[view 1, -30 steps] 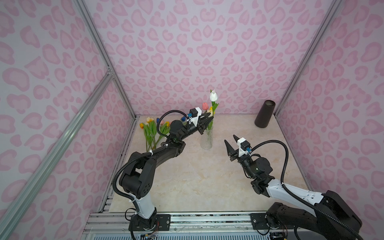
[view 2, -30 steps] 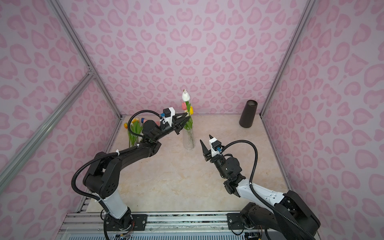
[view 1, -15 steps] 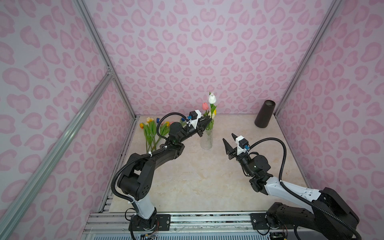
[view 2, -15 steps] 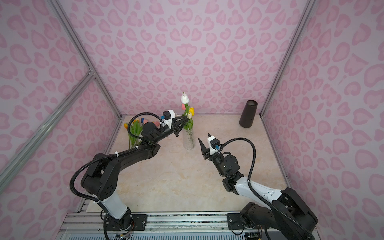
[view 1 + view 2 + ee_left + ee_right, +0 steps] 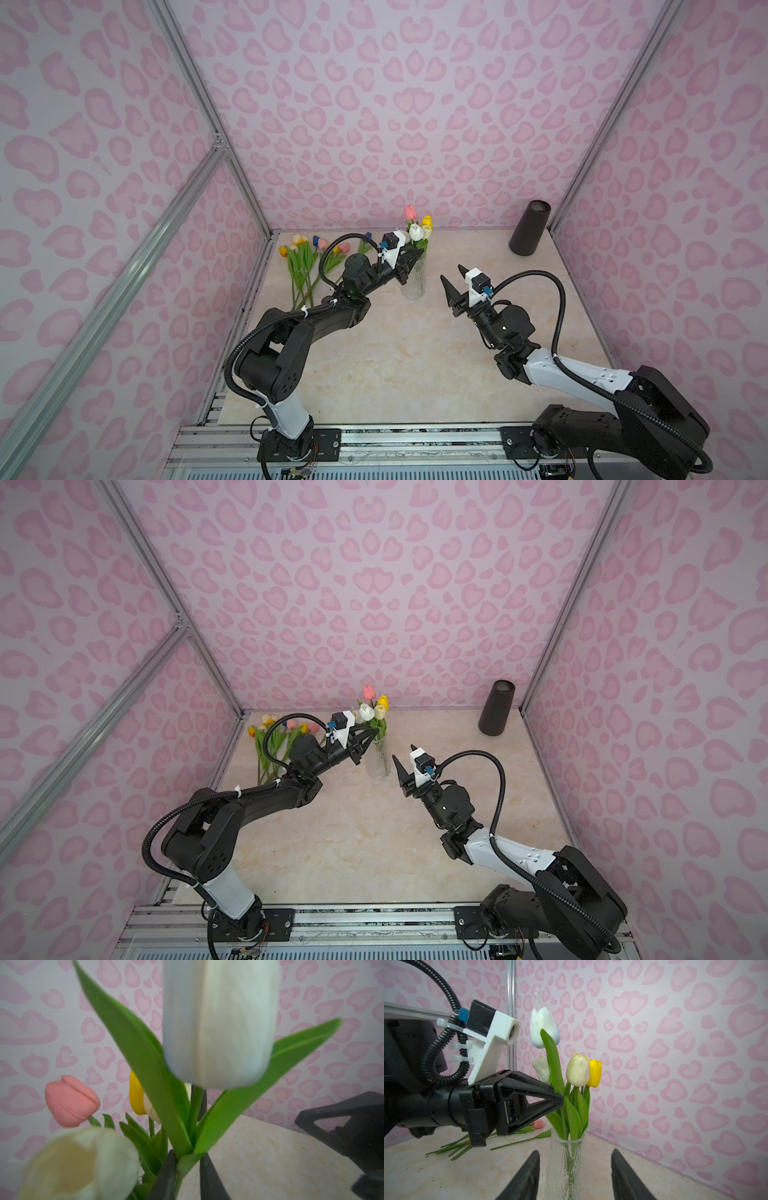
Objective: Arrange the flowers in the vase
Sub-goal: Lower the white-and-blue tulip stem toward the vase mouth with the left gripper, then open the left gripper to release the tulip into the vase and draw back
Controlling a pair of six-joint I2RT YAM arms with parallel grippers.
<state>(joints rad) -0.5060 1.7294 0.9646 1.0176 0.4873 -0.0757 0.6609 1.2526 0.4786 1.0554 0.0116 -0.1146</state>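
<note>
Left claw [image 5: 188, 1155] pinches the white tulip's [image 5: 218, 1022] stem to steer it into the vase [image 5: 564, 1167]; right claw [image 5: 575, 1152] hovers half-open, empty.

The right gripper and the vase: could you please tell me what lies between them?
Nothing but bare table: the right gripper faces the vase across an empty gap, clearest in a top view.

Left wrist view: the white artificial tulip [image 5: 218, 1022] is blurred, its head cut by the frame edge. We see a cream tulip head [image 5: 79, 1163] also blurred and cropped, and a yellow tulip head [image 5: 136, 1095] mostly behind a green leaf [image 5: 145, 1059]. Right wrist view: the ribbed clear glass vase [image 5: 564, 1167] loses its base at the edge. In a top view, the black left arm [image 5: 316, 320] covers part of the stems of the loose tulips [image 5: 301, 266].
</note>
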